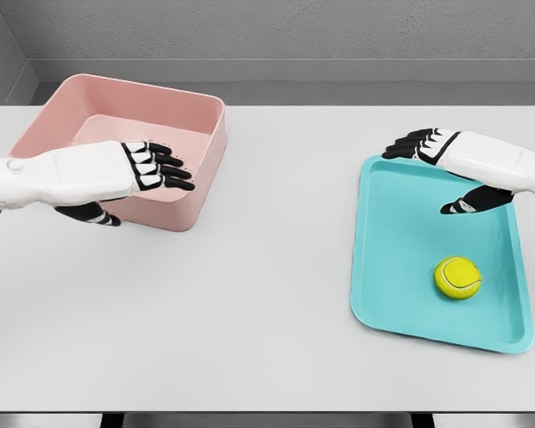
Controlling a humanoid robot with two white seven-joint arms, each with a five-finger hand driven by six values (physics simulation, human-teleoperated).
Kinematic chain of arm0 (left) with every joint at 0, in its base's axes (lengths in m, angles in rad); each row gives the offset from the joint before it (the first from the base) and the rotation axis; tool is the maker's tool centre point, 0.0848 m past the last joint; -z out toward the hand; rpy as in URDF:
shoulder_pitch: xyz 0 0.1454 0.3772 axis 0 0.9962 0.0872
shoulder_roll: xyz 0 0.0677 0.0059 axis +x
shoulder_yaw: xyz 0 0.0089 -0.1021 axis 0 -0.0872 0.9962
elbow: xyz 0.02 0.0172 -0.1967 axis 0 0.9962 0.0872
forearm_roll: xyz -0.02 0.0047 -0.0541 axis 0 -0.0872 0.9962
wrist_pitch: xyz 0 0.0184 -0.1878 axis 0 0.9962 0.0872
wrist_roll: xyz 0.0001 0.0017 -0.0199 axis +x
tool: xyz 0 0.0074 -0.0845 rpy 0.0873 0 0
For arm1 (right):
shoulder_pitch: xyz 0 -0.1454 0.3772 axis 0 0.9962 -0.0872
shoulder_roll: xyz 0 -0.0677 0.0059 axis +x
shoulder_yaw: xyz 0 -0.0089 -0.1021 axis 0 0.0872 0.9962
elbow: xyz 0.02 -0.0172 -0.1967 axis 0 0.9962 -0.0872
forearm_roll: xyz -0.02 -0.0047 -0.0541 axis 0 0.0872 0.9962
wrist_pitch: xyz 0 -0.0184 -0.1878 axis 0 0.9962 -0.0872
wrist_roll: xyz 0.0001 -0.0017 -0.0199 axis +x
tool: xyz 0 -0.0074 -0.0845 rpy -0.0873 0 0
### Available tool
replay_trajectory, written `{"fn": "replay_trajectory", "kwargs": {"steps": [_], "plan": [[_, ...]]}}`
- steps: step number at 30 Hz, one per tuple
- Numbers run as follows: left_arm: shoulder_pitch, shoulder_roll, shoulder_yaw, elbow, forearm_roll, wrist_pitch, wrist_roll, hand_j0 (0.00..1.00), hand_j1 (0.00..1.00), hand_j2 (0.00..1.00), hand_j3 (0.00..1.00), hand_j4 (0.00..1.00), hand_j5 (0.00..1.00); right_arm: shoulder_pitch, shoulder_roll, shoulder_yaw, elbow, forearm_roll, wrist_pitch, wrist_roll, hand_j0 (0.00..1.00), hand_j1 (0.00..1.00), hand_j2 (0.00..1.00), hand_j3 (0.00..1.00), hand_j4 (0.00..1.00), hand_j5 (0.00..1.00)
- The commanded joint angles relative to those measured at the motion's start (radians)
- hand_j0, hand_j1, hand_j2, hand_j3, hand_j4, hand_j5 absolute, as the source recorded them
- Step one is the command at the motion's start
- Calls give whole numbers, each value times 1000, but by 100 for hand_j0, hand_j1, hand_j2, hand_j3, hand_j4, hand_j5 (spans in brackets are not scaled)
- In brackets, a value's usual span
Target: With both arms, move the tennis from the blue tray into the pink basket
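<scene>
Tennis ball (457, 277) lies loose on the blue tray (401, 232), toward its near right portion, touching neither hand. Judged light, springy, with a felt nap offering fair grip, yet free to roll; best enclosed around its widest girth from above. Right hand (441, 165) hovers over the tray's far end, fingers spread, holding nothing; the ball sits at roughly six o'clock from it, apart. Left hand (138, 174), fingers extended and empty, is at the pink basket (192, 116), on the surface (250, 312) well apart from the ball.
</scene>
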Motion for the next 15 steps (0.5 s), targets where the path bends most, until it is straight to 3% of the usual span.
{"fn": "replay_trajectory", "kwargs": {"steps": [1, 4, 9, 12, 15], "plan": [[-2, -8, -64, -9, -42, 1, -74, 100, 100, 100, 100, 100, 100, 0, -2, 1, 0, -4, 2, 1, 100, 100, 100, 100, 100, 100], [-3, -17, -105, -22, -47, 1, -170, 100, 100, 100, 100, 100, 100, -2, -31, 4, -3, -4, 2, 12, 100, 100, 100, 100, 100, 100], [-3, -14, -205, -22, 53, 1, -107, 100, 100, 100, 100, 100, 100, 26, -100, 41, 0, -4, 2, -8, 100, 100, 100, 100, 100, 100], [-3, -11, -219, -19, 154, 1, -107, 100, 100, 100, 100, 100, 100, 71, -127, 40, 3, -4, 2, 6, 100, 100, 100, 100, 100, 100], [-2, -11, -235, -17, 202, 1, -107, 100, 100, 100, 100, 100, 100, 104, -136, 36, 49, -1, 2, 6, 100, 100, 100, 100, 100, 100]]}}
